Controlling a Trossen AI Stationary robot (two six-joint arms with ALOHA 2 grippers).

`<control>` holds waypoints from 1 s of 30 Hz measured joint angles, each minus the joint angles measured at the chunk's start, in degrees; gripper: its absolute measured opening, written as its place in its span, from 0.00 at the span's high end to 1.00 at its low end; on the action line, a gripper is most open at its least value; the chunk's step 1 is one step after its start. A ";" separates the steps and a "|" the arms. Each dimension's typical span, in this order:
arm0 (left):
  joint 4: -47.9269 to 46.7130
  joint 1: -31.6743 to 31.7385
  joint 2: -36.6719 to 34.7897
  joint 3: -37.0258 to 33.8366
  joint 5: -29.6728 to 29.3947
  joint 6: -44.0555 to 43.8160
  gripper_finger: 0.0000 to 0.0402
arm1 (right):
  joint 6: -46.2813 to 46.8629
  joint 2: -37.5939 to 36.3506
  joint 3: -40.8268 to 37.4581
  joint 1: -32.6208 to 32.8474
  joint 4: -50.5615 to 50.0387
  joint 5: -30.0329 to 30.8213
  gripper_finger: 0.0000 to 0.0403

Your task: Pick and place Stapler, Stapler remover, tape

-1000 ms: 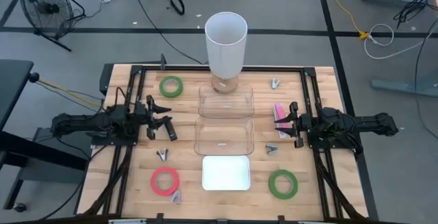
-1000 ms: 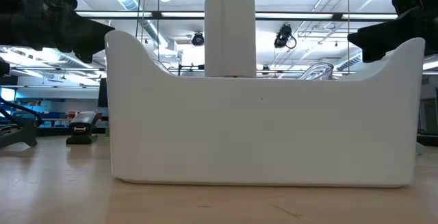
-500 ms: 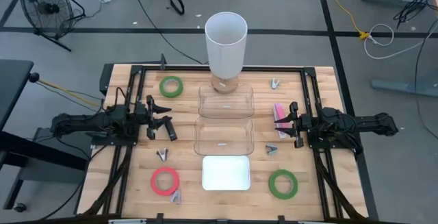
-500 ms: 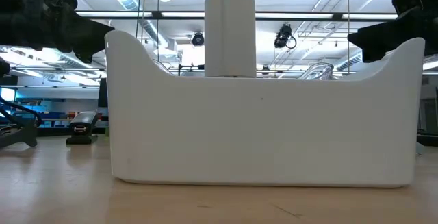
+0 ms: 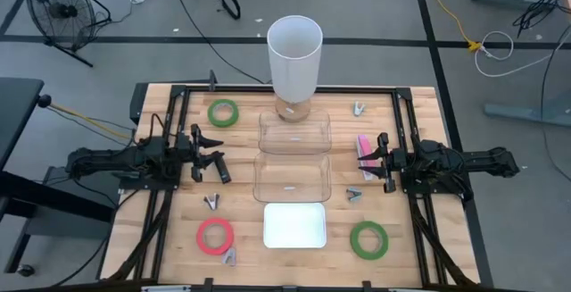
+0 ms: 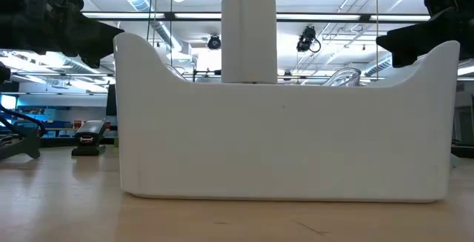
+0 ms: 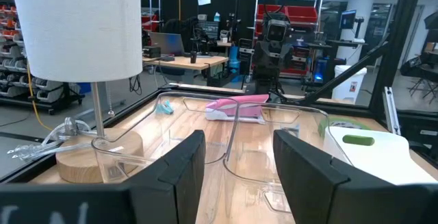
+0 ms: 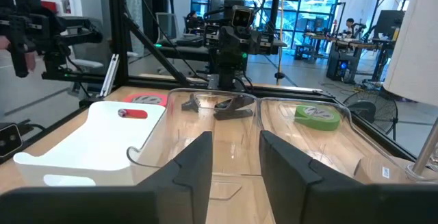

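Observation:
The pink stapler (image 5: 363,147) lies flat on the table right of the clear bins, under the tips of both my right gripper's fingers; it also shows in the left wrist view (image 7: 236,107) through the bins. Stapler removers lie at the far right (image 5: 359,108), right of centre (image 5: 354,195), left of centre (image 5: 212,201) and near left (image 5: 229,255). Tape rolls lie flat: green at the far left (image 5: 225,112), red at the near left (image 5: 215,236), green at the near right (image 5: 368,239). My left gripper (image 5: 207,155) and my right gripper (image 5: 382,161) are open and empty, facing the bins.
Two clear plastic bins (image 5: 293,133) (image 5: 293,179) stand in the table's middle, with a white tray (image 5: 294,225) near them that fills the low view (image 6: 285,131). A lamp with a white shade (image 5: 294,49) stands at the far centre. A black frame (image 5: 406,104) runs around the table.

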 joint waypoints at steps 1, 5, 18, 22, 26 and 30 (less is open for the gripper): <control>-0.01 0.00 0.01 0.01 -0.01 0.00 0.56 | 0.00 0.02 0.00 0.02 0.00 0.00 0.70; 0.00 0.00 0.01 -0.01 -0.01 0.00 0.56 | 0.00 0.00 0.00 0.00 0.00 0.00 0.70; 0.38 -0.01 0.01 0.00 -0.01 0.00 0.56 | 0.00 0.02 0.00 0.00 0.00 0.00 0.70; 0.82 0.00 0.01 -0.01 -0.09 -0.07 0.56 | 0.00 0.01 0.00 0.00 0.01 0.00 0.70; 0.18 0.00 0.06 0.01 -1.06 -0.04 0.56 | 0.00 0.01 0.00 0.00 0.01 0.00 0.70; 0.07 0.00 0.07 -0.01 -1.26 0.00 0.56 | 0.00 0.00 0.00 0.02 0.24 0.00 0.70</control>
